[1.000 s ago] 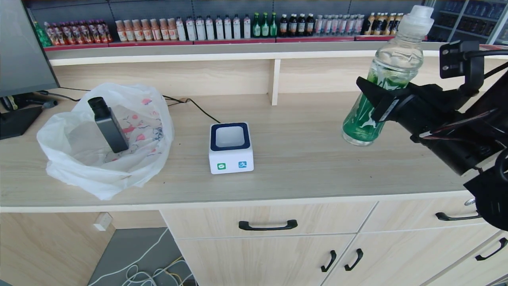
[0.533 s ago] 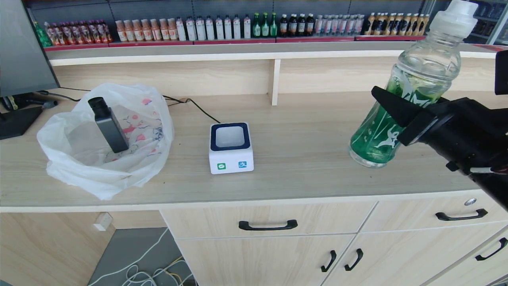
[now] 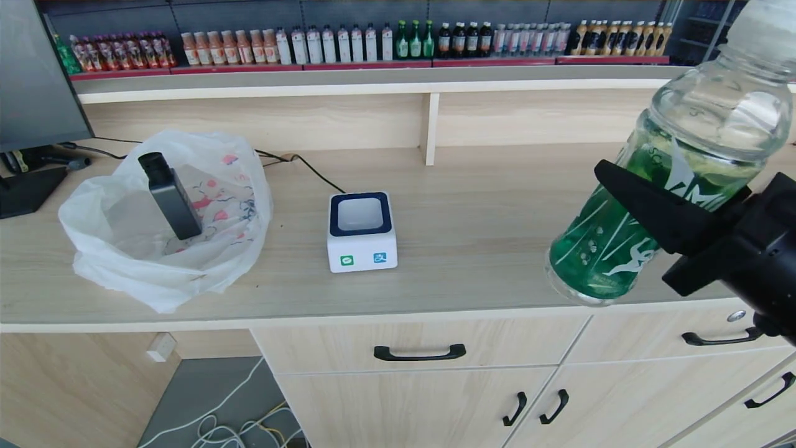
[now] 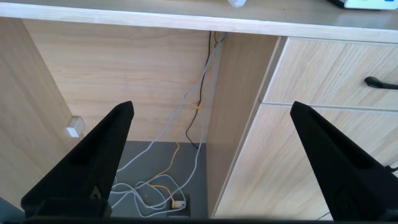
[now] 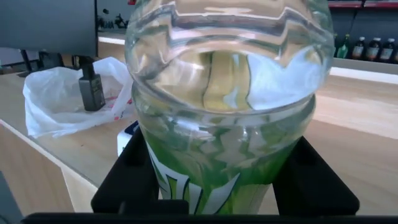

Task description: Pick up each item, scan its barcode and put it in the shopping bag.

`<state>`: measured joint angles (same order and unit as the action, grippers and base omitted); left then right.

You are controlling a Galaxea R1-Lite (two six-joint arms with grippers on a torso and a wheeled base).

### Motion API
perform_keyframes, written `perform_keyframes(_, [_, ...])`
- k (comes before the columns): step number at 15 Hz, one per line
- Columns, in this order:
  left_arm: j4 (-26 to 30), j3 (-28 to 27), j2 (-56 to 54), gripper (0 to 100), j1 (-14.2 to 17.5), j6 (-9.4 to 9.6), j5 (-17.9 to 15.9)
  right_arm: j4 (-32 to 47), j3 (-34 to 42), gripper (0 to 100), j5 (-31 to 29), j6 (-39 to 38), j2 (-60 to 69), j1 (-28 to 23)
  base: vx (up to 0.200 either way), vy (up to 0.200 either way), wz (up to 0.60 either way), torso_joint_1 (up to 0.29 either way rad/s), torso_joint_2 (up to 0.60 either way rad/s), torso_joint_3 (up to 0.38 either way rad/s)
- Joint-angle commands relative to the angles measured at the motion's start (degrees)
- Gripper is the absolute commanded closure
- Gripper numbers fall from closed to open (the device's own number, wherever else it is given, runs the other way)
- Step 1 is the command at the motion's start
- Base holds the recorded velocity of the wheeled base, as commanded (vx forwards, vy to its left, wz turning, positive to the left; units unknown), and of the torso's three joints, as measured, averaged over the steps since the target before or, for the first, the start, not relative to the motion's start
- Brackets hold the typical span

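Store shelves (image 3: 348, 43) packed with drink bottles line the far wall, and in front of them runs the pale wood surface (image 3: 472, 218) where it all happens. Over at the right, the right arm's jaws are clamped tight around the green-labelled body of the bottle (image 3: 696, 143). It's held up off the surface, leaning, base toward the near edge, clear neck and cap pointing up and to the right. Dead centre sits the white scanner (image 3: 361, 231), its dark-rimmed window facing up, well apart from the bottle, with a black cable (image 3: 311, 171) trailing off behind it. Far left, the shopping bag (image 3: 236, 205) sags open, white with red print, and a dark flask-like item (image 3: 169, 196) stands tilted inside it. A monitor (image 3: 37, 74) looms at the left edge. The left arm's jaws are spread wide with nothing between them, down below the surface's near edge, facing the open recess (image 4: 155, 106) where loose wires (image 4: 161, 180) lie on the floor.
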<state>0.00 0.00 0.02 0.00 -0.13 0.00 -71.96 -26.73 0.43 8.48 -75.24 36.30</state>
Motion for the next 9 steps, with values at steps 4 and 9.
perform_keyframes(4, [0.00, 0.00, -0.02, 0, 0.00, -0.04, 0.00, 0.07, 4.41, 100, -0.08, 10.32, 2.47, 10.63, 0.000, 0.000, 0.00, 0.000, 0.00, 0.000])
perform_keyframes(9, [0.00, 0.00, -0.02, 0, 0.00, -0.04, 0.00, -0.29, 10.21, 100, 0.28, 21.57, 3.79, 17.05, 0.000, 0.000, 0.00, 0.000, 0.00, 0.000])
